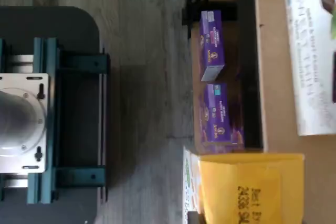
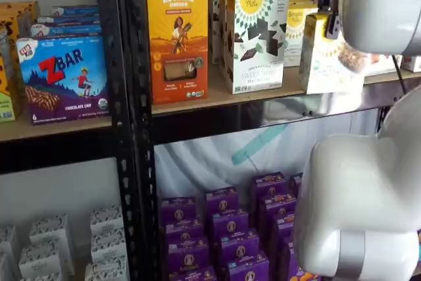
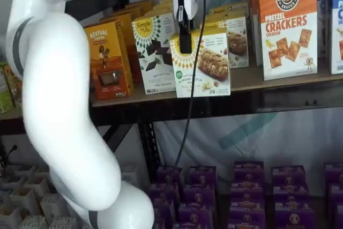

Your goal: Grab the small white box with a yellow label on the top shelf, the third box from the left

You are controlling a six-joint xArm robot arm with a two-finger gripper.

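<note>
The small white box with a yellow top band hangs from my gripper in front of the top shelf (image 3: 278, 81) in both shelf views (image 3: 206, 65) (image 2: 325, 57). Its yellow top also shows in the wrist view (image 1: 252, 187). My gripper (image 3: 185, 38) hangs from above at the box's upper left corner. Only one black finger shows, side-on, against the front of the box. In a shelf view the white arm hides most of the gripper and only a black part (image 2: 332, 24) shows above the box. The fingers hold the box.
A taller white box with chocolate pieces (image 3: 155, 52) stands just left of the small box, then an orange Revival box (image 3: 107, 60). An orange pretzel cracker box (image 3: 289, 25) stands to the right. Purple boxes (image 3: 246, 191) fill the lower shelf. The white arm (image 3: 59, 95) stands in front.
</note>
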